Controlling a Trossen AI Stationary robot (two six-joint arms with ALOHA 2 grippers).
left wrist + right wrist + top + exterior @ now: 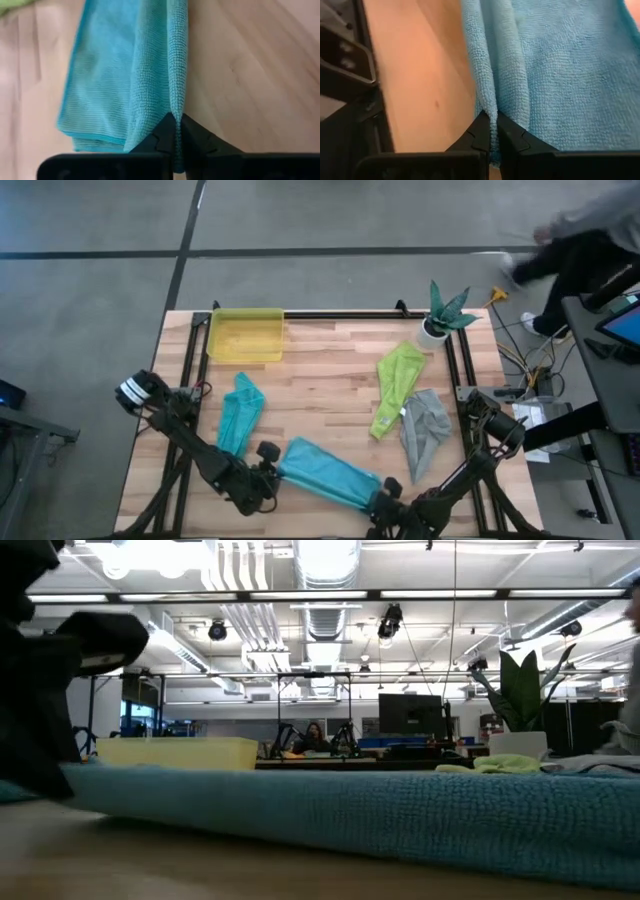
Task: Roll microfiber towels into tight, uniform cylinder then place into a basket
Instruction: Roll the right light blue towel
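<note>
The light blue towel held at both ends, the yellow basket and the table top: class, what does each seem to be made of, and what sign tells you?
Light blue towel: soft looped microfiber-like cloth, matte; the knit texture shows.
Yellow basket: probably plastic, smooth, slightly see-through.
Table top: wood or wood-look planks, pale, with visible grain and seams.

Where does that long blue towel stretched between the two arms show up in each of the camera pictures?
High view: light blue towel, bottom centre, between left gripper and right gripper.
Low view: textured band across the foreground.
Left wrist view: upper left, edge pinched.
Right wrist view: right side, edge pinched.
Shared landmark: wooden table.
</note>
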